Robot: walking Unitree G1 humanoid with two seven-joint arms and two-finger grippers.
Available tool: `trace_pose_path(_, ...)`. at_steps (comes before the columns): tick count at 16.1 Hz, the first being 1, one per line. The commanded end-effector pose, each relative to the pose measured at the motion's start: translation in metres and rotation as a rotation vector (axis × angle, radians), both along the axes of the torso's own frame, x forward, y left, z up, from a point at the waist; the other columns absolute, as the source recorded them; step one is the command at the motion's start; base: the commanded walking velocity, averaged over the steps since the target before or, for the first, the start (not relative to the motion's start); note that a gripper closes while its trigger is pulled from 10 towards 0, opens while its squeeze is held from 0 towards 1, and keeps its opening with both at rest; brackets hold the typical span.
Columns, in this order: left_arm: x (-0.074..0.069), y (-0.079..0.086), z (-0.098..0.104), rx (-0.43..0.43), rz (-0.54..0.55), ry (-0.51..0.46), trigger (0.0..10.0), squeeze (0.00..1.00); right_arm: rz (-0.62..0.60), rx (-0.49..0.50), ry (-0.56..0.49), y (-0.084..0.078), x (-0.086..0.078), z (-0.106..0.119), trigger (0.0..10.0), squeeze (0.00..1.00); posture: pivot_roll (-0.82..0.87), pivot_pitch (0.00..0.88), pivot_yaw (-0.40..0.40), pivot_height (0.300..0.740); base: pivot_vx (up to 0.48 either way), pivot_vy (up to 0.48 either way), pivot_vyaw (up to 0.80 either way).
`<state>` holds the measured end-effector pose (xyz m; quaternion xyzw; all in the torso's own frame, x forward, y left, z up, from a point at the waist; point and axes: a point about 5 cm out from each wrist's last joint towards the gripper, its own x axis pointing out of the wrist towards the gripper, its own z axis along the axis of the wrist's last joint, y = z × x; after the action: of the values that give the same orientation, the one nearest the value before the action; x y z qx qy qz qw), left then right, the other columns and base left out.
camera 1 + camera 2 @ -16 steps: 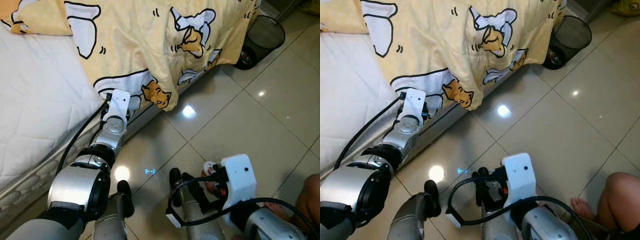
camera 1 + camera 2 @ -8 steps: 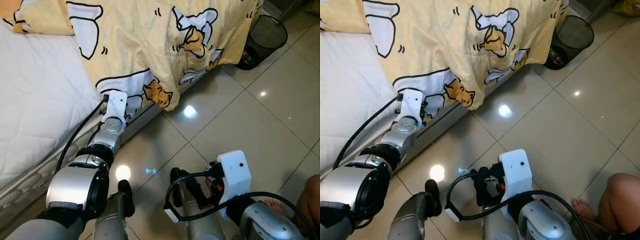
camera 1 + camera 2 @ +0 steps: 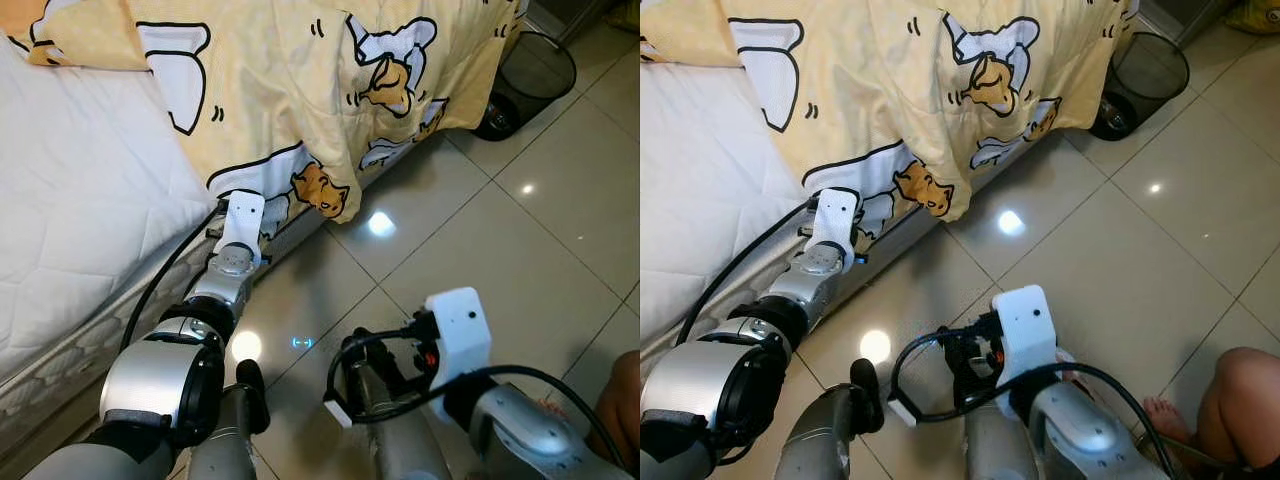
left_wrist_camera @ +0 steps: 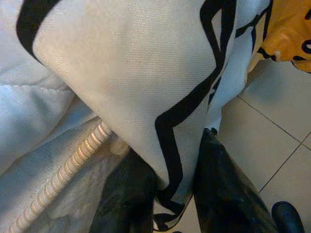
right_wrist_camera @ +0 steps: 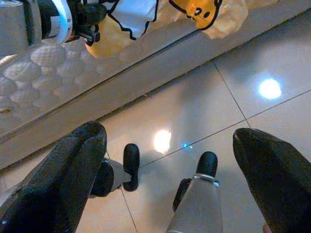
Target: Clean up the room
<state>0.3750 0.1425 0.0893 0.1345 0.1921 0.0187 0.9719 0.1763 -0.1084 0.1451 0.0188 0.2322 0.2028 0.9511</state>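
**Left claw pinches the blanket's hanging hem at the bed edge**

The yellow cartoon-print blanket (image 3: 330,80) covers the upper centre of the head views, spread over the bed (image 3: 70,210) and spilling off its edge toward the tiled floor (image 3: 470,230). Its lowest corner hangs at the middle of the frame, just right of the left arm's white wrist.

The left claw (image 4: 167,194) reaches up to the mattress side. In the left wrist view, its two black fingers (image 4: 126,194) stand close together with a fold of the white, black-outlined part of the blanket between them, so it appears to be closed on the hem. The ribbed piping of the mattress runs just beside that fold.

The right claw (image 5: 167,160) hangs low over the floor at the bottom centre of the head views, its fingers spread wide and holding nothing.

The relation that matters: the cloth lies above and beyond the left claw, its loose edge running along the bed side from lower left to upper right. The left arm is much nearer; the right is well apart from the blanket. The next move is probably to lift the hem up onto the mattress. A thin pinch of slack cloth may slip.

A black mesh wastebasket (image 3: 533,70) stands at the upper right, and a person's knee (image 3: 1240,390) shows at the lower right.
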Motion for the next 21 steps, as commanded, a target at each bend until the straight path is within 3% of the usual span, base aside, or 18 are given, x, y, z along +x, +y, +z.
trace_pose_path(1,-0.012,-0.002,-0.021,0.016,-0.028,0.073,0.0,0.0,0.001,0.002,0.025,-0.002,-0.002,-0.005,10.0,0.0,-0.44,0.411,-0.029,0.74,0.0,0.0,0.0)
trace_pose_path(3,-0.015,0.001,-0.026,0.05,-0.033,0.099,0.2,0.0,0.002,0.004,0.019,-0.001,0.003,-0.007,10.0,0.0,-0.43,0.401,-0.023,0.74,0.0,0.0,0.0)
trace_pose_path(4,-0.017,0.003,-0.029,0.083,-0.036,0.113,10.0,0.0,0.006,0.005,0.015,0.0,0.006,-0.008,10.0,0.0,-0.41,0.392,-0.017,0.74,0.0,0.0,0.0)
trace_pose_path(11,-0.018,0.005,-0.03,-0.009,-0.023,0.084,10.0,0.0,0.027,0.028,-0.025,0.009,0.037,-0.02,10.0,0.0,-0.3,0.276,0.017,0.74,0.0,0.0,0.0)
trace_pose_path(16,-0.022,0.01,-0.035,-0.013,-0.011,0.098,10.0,0.0,0.043,0.033,-0.049,0.015,0.056,-0.027,10.0,0.0,-0.26,0.199,0.033,0.74,-0.468,0.0,0.0)
trace_pose_path(21,-0.043,-0.009,-0.063,-0.033,-0.135,0.265,10.0,0.0,0.068,0.037,-0.062,0.016,0.069,-0.03,10.0,0.0,-0.25,0.164,0.034,0.74,0.0,0.0,0.0)
